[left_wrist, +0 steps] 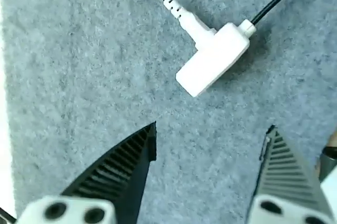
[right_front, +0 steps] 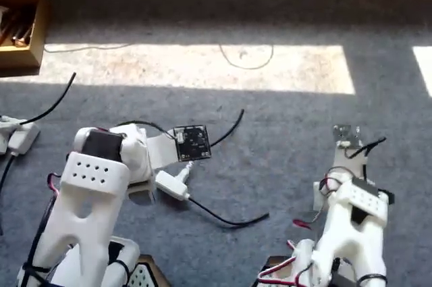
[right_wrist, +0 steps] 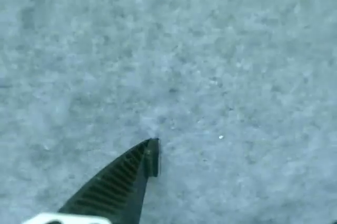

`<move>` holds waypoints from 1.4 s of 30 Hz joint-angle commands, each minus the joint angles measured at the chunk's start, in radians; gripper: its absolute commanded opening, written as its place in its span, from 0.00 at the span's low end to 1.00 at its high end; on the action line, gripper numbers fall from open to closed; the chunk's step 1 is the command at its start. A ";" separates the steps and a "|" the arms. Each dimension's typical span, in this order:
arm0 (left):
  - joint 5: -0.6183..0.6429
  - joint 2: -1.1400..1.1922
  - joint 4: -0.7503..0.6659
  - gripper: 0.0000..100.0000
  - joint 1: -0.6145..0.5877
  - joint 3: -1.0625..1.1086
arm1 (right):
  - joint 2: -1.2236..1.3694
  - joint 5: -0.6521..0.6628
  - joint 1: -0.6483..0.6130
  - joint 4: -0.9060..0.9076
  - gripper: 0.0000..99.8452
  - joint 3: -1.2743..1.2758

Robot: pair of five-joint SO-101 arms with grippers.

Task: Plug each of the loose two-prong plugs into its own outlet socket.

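Your left arm is sitting at 7 o'clock in the high view and pointing toward 2 o'clock, with its wrist tipping downward. Your left pincer is hanging with both ribbed fingers spread partly apart. Your right arm is standing at 5 o'clock and pointing toward 12 o'clock. Your right pincer is gaping wide.
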 commanded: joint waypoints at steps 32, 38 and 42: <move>-0.018 0.389 -0.258 0.00 -0.289 -0.222 | -0.087 -0.086 -0.005 -0.105 0.53 0.093; -0.031 0.397 -0.252 0.00 -0.642 -0.357 | -0.087 -0.084 -0.005 -0.105 0.53 0.093; -0.104 0.400 -0.270 0.00 -0.872 -0.346 | -0.087 -0.084 -0.005 -0.105 0.53 0.093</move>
